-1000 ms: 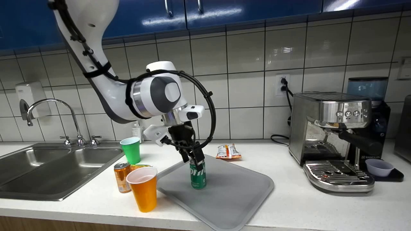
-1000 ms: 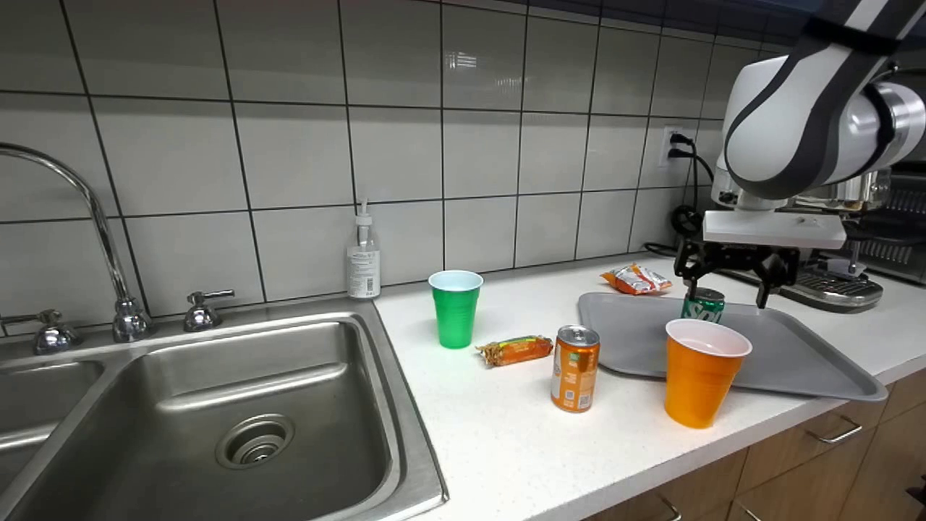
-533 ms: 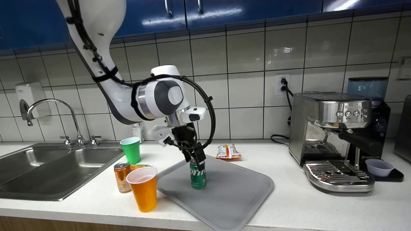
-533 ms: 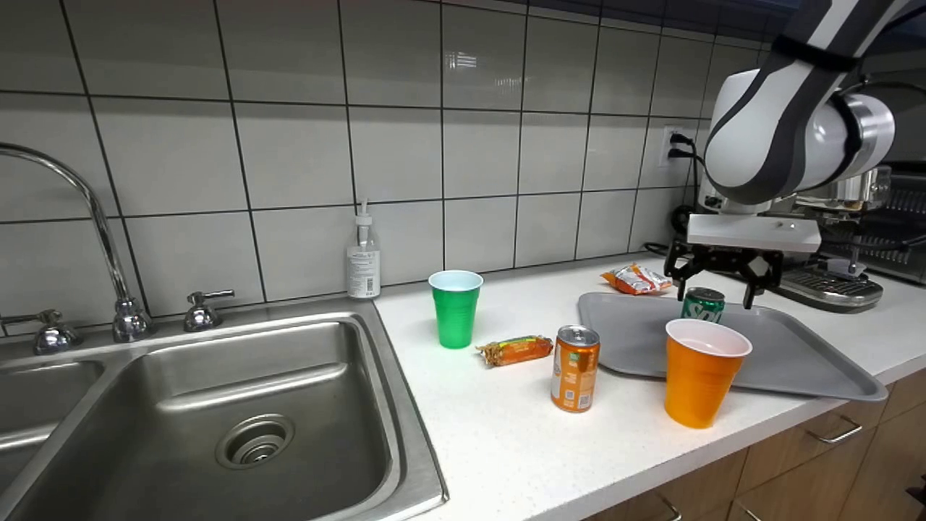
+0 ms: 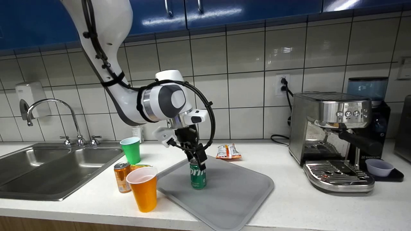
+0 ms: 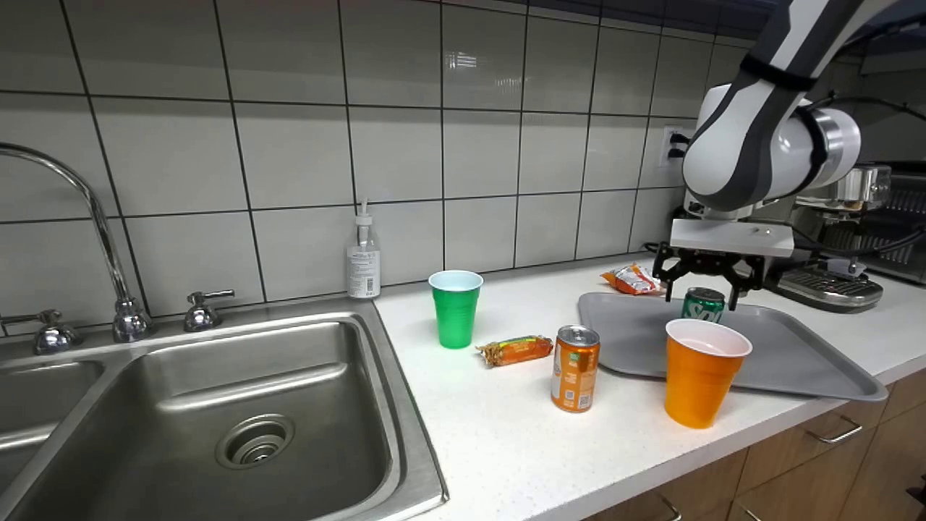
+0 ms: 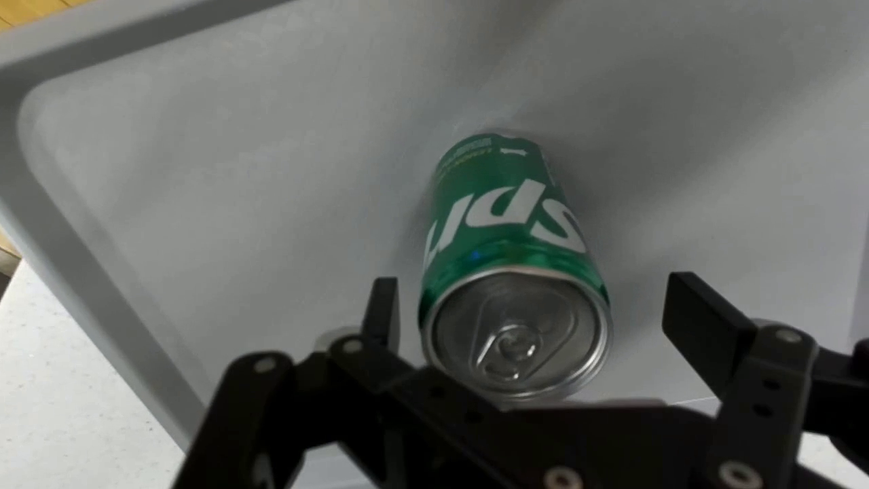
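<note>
So the gripper [image 7: 533, 299] hangs at the top of the Sprite [image 7: 506, 238], with its fingers [image 7: 382, 316] spread apart, one out to each side. In the wrist view there's tray [image 7: 204, 204] showing in the gap on both sides, so nothing's clamped, and one gap looks wider than the other. The Sprite stands upright on the tray, tab end toward that camera, lettering upside down from up there. In an exterior view the gripper covers part of the top, so I can't judge from that angle how far down the fingers reach.

Tray's gray with a low rim, and one corner pokes past the front edge of the counter [image 5: 289, 205]. An orange cup [image 5: 144, 194] stands just beside it, with an orange can [image 6: 576, 373] near the cup. There's a wrapped bar [image 6: 517, 350] lying between that can and a green cup [image 6: 455, 312], which is over by the sink [image 6: 411, 441]. A snack bag [image 5: 228, 151] lies past the tray, toward the tiled wall [image 5: 247, 88].

Rest of the kitchen: the sink has two basins and a curved tap [image 6: 131, 320], with a soap bottle [image 6: 363, 266] near its back corner. Over the other way, well apart from the tray, there's a coffee machine [image 5: 334, 109] with a grinder [image 5: 367, 89] behind it and a small bowl [image 5: 380, 170] beside it. Blue cabinets [image 5: 250, 12] run along the top.
</note>
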